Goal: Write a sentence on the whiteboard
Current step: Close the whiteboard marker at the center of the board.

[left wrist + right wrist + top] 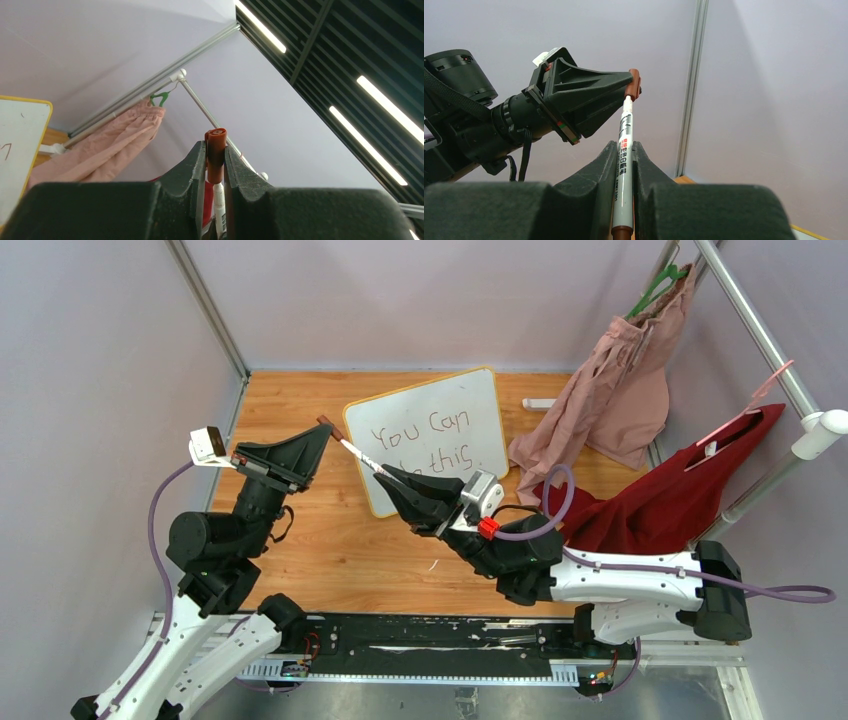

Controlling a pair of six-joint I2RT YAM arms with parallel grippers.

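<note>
At nine o'clock on the wooden table (330,540), left gripper (326,430): raised off the surface, jaws pinched nearly closed on the red-brown cap (216,145).
Cap: it sits over the writing end of the marker (355,452); whether it is pushed fully home cannot be told.
Marker: a slim white barrel bridging the two grippers in the air, slanting from ten o'clock down towards four o'clock.
Centre, right gripper (385,472): jaws squeezed almost closed around the marker's barrel, with the barrel's back end just behind the fingers.
Just past centre, towards twelve o'clock, whiteboard (420,395): yellow-framed, lying tilted on the table, partly hidden behind the marker and right gripper.
Sentence (425,430): "You Can" above "do this", the start of the lower line covered by the right arm.
At two o'clock, pink garment (620,390): draped from a rail.
At three o'clock, red garment (690,490): hanging lower, beside the right arm.
Step in hand: with the words apparently finished, this looks like capping the marker.
Doing it well: keep cap and barrel on one straight line, press them together along that line without twisting, and hold both grips firm until the cap seats.
</note>
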